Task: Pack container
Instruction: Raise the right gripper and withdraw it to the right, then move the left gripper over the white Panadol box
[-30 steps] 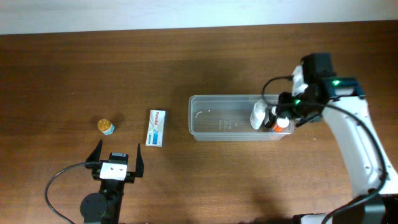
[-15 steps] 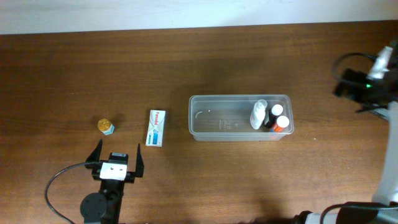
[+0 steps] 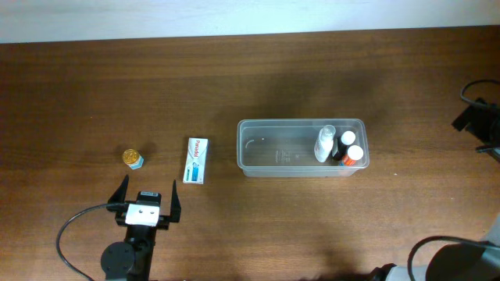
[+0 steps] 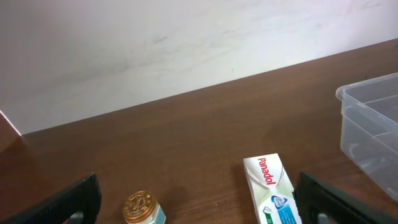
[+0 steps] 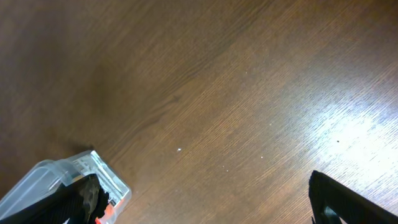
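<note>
The clear plastic container (image 3: 273,154) lies right of the table's middle. At its right end stand a white bottle (image 3: 324,144), a white-capped black bottle (image 3: 347,138) and a white-capped orange bottle (image 3: 355,154). My left gripper (image 3: 148,195) rests open near the front left, jaws wide with nothing between them. Just beyond it are a white Panadol box (image 4: 273,190) and a small gold-lidded jar (image 4: 143,208). My right gripper (image 5: 211,211) is open over bare wood, right of the container's corner (image 5: 62,177). Only a dark part of the right arm (image 3: 476,121) shows at the overhead view's right edge.
In the overhead view the Panadol box (image 3: 196,160) lies about a hand's width left of the container, and the jar (image 3: 133,159) sits further left. A white wall (image 4: 186,43) bounds the table's far edge. A black cable (image 3: 78,226) trails from the left arm.
My right gripper opened over the container's right end and drew away to the table's right edge, leaving the white-capped orange bottle inside. The left arm has not moved.
</note>
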Robot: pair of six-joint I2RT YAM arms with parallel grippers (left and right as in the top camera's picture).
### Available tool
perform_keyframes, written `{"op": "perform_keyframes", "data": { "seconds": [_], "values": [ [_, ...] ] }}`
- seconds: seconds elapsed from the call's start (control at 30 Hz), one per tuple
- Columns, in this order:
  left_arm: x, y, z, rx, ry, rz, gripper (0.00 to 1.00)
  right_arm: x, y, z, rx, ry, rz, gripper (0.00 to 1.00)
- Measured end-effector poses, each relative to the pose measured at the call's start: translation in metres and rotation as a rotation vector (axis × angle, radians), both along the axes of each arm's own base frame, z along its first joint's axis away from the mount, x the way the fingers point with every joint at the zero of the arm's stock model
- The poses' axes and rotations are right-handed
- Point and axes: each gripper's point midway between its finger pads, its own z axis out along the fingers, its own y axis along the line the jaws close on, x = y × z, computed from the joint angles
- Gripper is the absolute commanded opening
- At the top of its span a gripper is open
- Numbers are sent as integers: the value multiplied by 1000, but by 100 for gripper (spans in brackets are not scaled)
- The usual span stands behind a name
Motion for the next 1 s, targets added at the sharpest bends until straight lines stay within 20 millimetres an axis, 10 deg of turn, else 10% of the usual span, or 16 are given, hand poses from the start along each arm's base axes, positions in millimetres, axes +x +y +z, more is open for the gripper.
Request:
{"op": "perform_keyframes", "data": {
  "seconds": [0.3, 0.7, 1.0],
  "values": [
    [0, 0, 0, 0, 0, 0, 99, 4, -3, -41, 64, 91, 0, 98],
    [0, 4, 1, 2, -6, 22, 99, 5, -3, -45, 71, 102, 0, 98],
    [-3, 4, 58, 4, -241, 23, 99, 5, -3, -45, 72, 102, 0, 98]
  ]
}}
